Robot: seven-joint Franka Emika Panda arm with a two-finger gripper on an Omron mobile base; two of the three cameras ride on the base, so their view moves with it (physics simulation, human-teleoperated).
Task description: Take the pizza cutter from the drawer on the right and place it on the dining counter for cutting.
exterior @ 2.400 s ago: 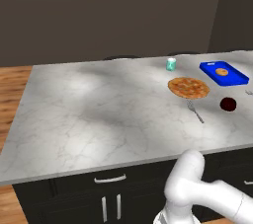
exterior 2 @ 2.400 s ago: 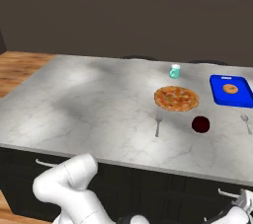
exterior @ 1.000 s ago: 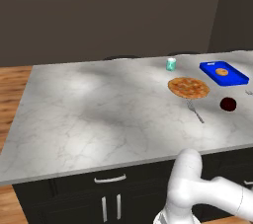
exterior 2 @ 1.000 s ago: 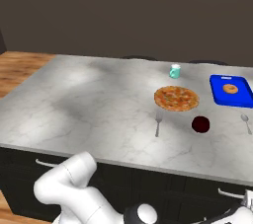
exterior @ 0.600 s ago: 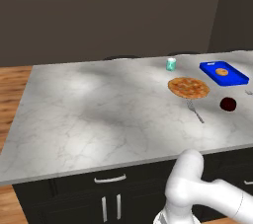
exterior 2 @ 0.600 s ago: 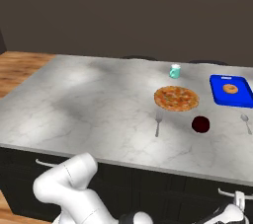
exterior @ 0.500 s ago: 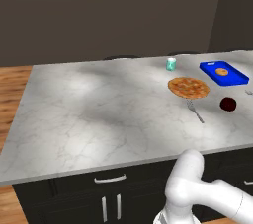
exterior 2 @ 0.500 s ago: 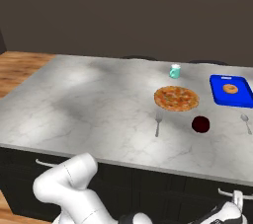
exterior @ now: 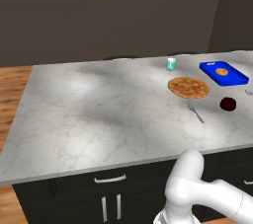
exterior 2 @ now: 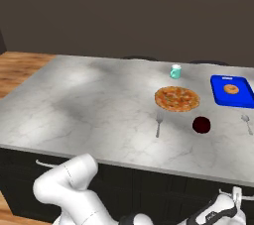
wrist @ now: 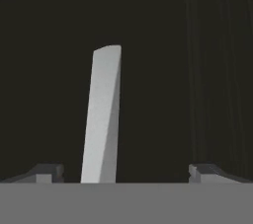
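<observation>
A: Where is the gripper?

B: In the hand view its two dark fingertips sit at the bottom corners, left and right, with a wide gap between them, so the jaws stand apart. A silver handle rises between them, nearer the left tip, slightly tilted, against a black front. I cannot tell whether either tip touches the handle.

A: And in the base views?

B: In the right base view the hand shows at the lower right corner, low against the cabinet fronts, below the counter edge. In the left base view the white arm fills the lower right and bends down out of frame.

A: The counter itself?

B: A marble slab across the middle of both base views, over black cabinets with silver handles. Toward its right end lies a pizza, with a fork just below it in the frame and a dark red round thing to the lower right. A teal cup stands above the pizza, and a blue tray with a small round item on it sits at the upper right. In the right base view a second fork lies near the right edge.

A: The pizza cutter?

B: I cannot pick it out anywhere.
</observation>
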